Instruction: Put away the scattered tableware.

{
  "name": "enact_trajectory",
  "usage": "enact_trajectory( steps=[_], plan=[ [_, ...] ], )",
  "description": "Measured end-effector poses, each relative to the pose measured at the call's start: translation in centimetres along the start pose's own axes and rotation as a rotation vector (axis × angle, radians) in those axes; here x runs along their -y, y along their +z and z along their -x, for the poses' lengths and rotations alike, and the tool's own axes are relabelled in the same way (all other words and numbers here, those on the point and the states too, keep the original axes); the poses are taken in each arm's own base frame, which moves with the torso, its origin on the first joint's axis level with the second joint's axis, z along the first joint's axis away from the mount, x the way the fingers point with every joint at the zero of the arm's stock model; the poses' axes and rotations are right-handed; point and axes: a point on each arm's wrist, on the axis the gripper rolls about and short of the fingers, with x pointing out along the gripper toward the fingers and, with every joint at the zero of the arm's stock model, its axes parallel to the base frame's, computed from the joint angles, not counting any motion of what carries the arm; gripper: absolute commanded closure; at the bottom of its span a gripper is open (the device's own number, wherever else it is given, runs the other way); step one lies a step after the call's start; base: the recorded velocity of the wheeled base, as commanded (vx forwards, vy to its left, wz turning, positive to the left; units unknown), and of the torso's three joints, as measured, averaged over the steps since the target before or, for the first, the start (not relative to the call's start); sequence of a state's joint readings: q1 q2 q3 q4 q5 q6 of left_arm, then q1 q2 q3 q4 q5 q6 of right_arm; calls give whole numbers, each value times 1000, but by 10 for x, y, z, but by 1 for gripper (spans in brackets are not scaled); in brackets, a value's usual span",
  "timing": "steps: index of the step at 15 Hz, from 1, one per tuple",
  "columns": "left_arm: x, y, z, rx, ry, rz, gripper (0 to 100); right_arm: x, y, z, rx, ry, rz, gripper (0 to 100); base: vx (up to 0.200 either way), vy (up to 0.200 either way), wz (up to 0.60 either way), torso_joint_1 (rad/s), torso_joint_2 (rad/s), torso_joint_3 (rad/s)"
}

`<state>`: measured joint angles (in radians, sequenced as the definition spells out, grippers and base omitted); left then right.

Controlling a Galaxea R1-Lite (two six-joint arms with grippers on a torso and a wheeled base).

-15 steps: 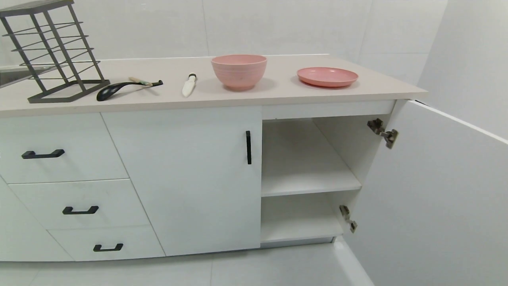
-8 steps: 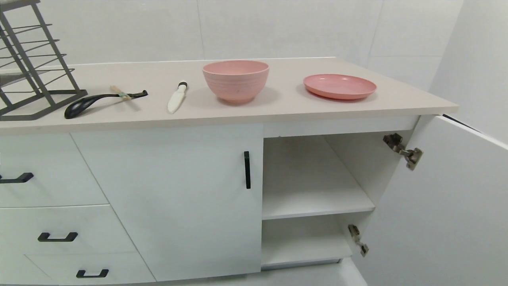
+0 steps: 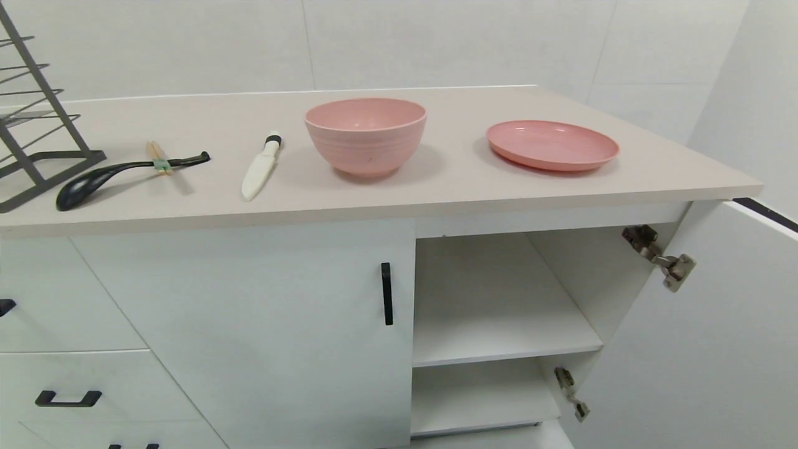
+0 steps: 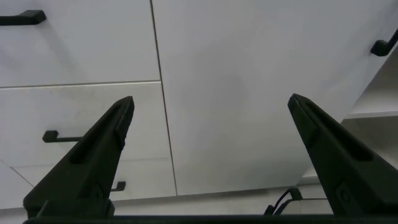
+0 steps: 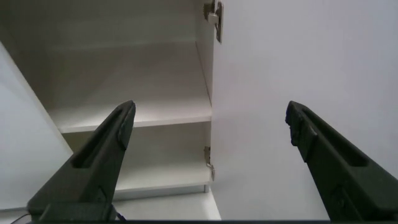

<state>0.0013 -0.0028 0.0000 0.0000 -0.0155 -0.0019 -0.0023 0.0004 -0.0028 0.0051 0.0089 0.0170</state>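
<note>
While you look down from the head view, countertop: you find all the scattered tableware lying on it.
Pink bowl: upright near the middle, between the white knife and the pink plate, touching neither.
Pink plate: flat toward your right end, above the open cupboard.
White knife: just left of the bowl, its black band at the far end.
Black spoon: farther left, with the chopsticks lying across its handle.
Rack: at the far left, near the spoon's bowl end.
Cupboard door: swung open on the right, with a shelf showing inside.
Left wrist view, left gripper: released, fingers spread wide, facing the closed door and a drawer handle.
Right wrist view, right gripper: released, fingers spread wide, facing the shelf and the open door's hinge.
</note>
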Motion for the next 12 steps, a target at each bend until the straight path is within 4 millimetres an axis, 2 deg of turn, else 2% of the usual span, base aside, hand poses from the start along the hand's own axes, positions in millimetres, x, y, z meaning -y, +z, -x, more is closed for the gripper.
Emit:
enact_trajectory(
  steps=[2, 8, 12],
  plan=[
    [0, 0, 0, -1, 0, 0, 0, 0, 0, 0, -3, 0, 0, 0, 0, 0, 0, 249, -337, -220],
    [0, 0, 0, -1, 0, 1, 0, 0, 0, 0, 0, -2, -1, 0, 0, 0, 0, 215, -578, -200],
    [0, 0, 0, -1, 0, 1, 0, 0, 0, 0, 0, -2, -1, 0, 0, 0, 0, 110, -476, -220]
  ],
)
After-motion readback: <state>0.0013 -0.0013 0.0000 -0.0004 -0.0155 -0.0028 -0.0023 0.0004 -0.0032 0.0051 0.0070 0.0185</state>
